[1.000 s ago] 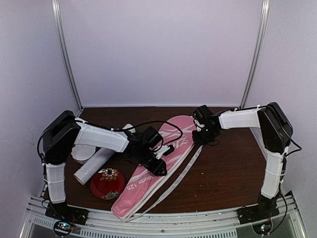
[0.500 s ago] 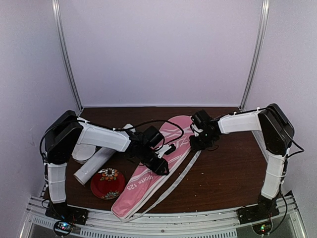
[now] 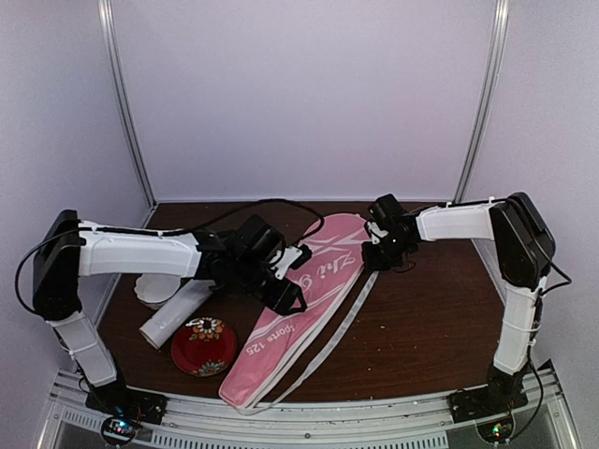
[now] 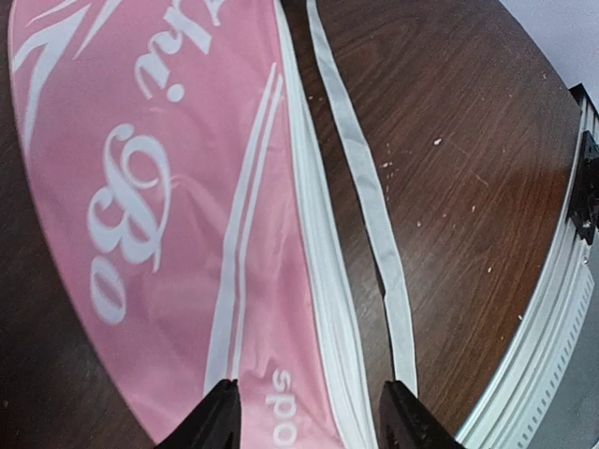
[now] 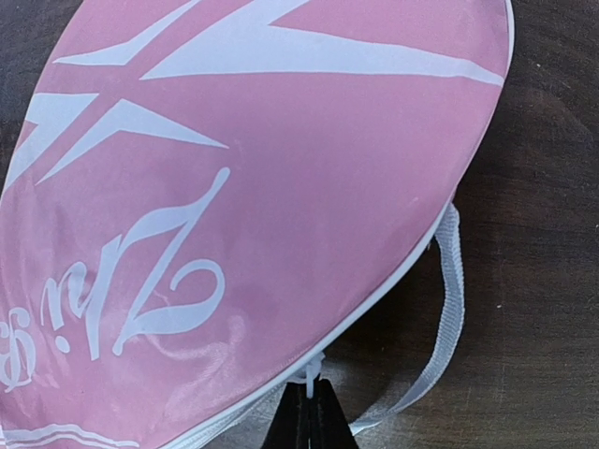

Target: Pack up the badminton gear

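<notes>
bag: one pink bag (image 3: 299, 318), flat on the table (image 3: 430, 318), centre, between the two arms
bag axis: diagonal, narrow end at the near edge left of centre, wide rounded end pointing far-right
bag face: white lettering (image 3: 323, 271) and stripes face up; white zip trim along the right-hand edge
strap: one white strap (image 3: 326, 337), loose on the wood just beside the bag's right edge, running roughly parallel to it
zip tab: one small white zip tab (image 5: 312, 369) on the edge of the wide end
right gripper: right gripper (image 3: 372, 260) at the bag's far-right edge, fingers pressed together with the zip tab pinched at the tips
left gripper: left gripper (image 3: 288, 299) over the bag about mid-length; jaws moderately apart, nothing between them, bag fabric and zip edge below. Cannot tell if the tips touch the fabric
tube: one long white tube (image 3: 178, 313) left of the bag, also diagonal, open end near-left, far end hidden under the left arm
plate: one red floral plate (image 3: 201, 348), near-left, between the tube's near end and the bag's narrow end
bowl: one white scalloped bowl (image 3: 150, 288), far-left beside the tube, partly hidden by the left arm
</notes>
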